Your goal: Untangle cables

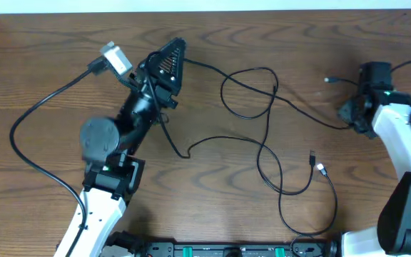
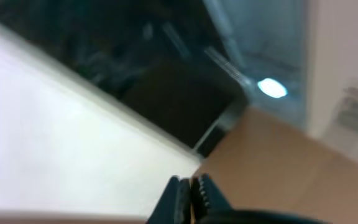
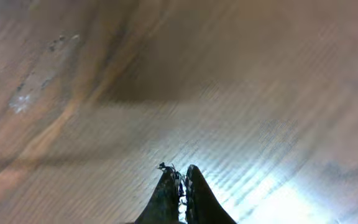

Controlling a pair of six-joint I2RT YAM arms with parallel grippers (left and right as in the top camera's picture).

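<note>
Overhead, cables (image 1: 262, 145) are seen looped and crossed, barely untangled; right gripper (image 3: 180, 177) at three o'clock is pinched shut, left gripper (image 2: 188, 183) at eleven o'clock is shut, hold unclear.

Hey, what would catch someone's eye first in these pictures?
Thin black cables sprawl in loose loops across the middle of the wooden table. The left gripper, jaws shut, sits at the tangle's upper left end, while the right gripper, at the right edge, has its jaws pinched shut.

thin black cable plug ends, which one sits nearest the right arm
The light-tipped plug end just left of the right arm, near the far edge; the others lie lower, mid-table.
</note>
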